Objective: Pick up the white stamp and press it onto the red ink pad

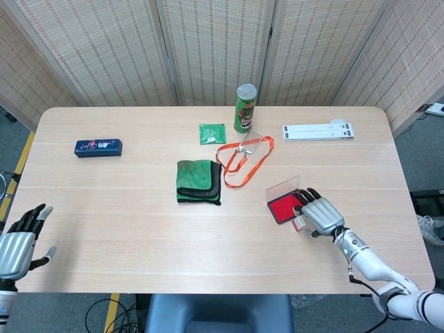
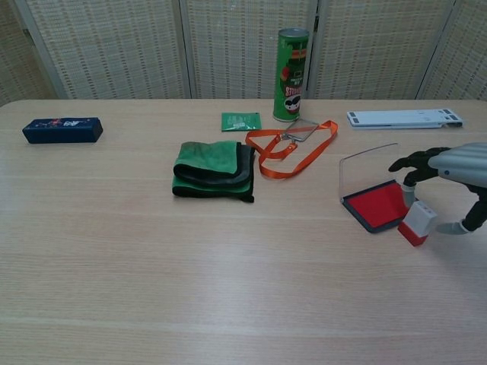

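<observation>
The white stamp (image 2: 418,221), with its red base, lies on the table just right of the red ink pad (image 2: 379,205), whose clear lid stands open. My right hand (image 2: 449,175) hovers over the stamp with fingers curled down on either side of it, and I cannot tell whether they touch it. In the head view the right hand (image 1: 321,214) leaves most of the stamp (image 1: 299,223) in view beside the ink pad (image 1: 283,207). My left hand (image 1: 19,241) hangs open off the table's near left corner.
A folded green cloth (image 2: 214,169) lies mid-table, with an orange lanyard (image 2: 291,150) beside it. A green chip can (image 2: 291,65) and a green packet (image 2: 240,121) stand behind. White strips (image 2: 404,118) lie far right, a blue box (image 2: 62,129) far left.
</observation>
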Robot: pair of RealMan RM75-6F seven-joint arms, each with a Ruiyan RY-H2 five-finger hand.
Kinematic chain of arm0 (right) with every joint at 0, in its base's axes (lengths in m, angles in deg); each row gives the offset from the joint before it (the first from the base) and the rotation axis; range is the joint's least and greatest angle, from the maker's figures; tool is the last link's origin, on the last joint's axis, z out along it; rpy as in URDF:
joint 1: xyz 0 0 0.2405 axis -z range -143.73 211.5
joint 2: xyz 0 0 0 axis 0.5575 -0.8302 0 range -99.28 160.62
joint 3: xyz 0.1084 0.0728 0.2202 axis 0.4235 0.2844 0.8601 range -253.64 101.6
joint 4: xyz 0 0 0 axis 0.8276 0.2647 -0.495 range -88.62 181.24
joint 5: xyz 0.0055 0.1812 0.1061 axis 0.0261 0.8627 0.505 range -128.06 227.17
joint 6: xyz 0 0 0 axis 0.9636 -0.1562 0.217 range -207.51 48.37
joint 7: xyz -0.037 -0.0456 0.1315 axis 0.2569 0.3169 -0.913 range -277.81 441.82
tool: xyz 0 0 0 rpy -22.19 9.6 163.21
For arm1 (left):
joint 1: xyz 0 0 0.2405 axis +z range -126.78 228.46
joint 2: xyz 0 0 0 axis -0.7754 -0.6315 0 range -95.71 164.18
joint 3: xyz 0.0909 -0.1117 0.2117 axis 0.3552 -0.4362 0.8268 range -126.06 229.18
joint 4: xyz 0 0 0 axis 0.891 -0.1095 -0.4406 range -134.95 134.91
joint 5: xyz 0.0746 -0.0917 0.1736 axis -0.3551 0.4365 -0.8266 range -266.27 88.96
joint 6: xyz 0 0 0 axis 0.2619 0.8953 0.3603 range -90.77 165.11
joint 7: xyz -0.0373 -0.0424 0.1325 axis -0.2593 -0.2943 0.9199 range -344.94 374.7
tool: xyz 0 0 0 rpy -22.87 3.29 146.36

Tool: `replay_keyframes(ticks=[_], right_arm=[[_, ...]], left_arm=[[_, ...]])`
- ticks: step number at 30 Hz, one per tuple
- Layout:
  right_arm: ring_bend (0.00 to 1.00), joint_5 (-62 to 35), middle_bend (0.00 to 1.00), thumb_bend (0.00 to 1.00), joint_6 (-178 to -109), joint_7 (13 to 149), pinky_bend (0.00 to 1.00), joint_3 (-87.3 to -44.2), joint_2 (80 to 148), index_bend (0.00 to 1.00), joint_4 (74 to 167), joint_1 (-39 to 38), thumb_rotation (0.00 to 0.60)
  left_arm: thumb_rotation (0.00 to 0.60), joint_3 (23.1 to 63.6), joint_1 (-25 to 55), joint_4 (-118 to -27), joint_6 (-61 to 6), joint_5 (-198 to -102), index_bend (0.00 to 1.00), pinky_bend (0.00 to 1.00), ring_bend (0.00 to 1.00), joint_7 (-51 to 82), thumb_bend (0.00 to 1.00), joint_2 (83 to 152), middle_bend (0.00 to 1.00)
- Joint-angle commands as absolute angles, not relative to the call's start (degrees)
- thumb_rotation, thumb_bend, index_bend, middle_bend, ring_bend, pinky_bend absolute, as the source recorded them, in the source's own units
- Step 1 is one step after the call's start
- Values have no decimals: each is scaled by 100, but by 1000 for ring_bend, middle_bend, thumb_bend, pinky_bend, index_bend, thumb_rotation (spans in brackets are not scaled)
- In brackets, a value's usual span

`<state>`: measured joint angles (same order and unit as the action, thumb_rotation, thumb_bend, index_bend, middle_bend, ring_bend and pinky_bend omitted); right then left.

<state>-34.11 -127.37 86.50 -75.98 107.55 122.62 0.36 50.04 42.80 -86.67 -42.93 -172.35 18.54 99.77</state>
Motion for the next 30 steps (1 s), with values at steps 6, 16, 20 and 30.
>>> replay_keyframes(ticks=[6, 16, 20, 30], right_arm=[[0, -3374, 72, 278, -12759, 8684, 0, -7598, 10870, 400, 12140, 8, 600], [0, -3413, 119, 282, -12882, 8653, 0, -7627, 10940, 447, 12038, 26, 600], [0, -3468, 169, 285, -13005, 8621, 0, -7629, 10967, 474, 11995, 52, 600], [262, -3764, 514, 294, -13555, 8275, 209, -7614, 10917, 561, 11948, 153, 600]], left_arm=[[600, 5001, 4308, -8677, -4341, -17246, 68, 282, 128, 1824, 323, 9960, 92], [600, 5005, 4318, -8670, -4362, -17275, 67, 282, 128, 1801, 323, 9954, 92], [600, 5004, 4319, -8668, -4361, -17276, 66, 282, 128, 1804, 322, 9955, 92], [600, 5003, 4321, -8667, -4354, -17275, 66, 282, 128, 1809, 323, 9955, 92]])
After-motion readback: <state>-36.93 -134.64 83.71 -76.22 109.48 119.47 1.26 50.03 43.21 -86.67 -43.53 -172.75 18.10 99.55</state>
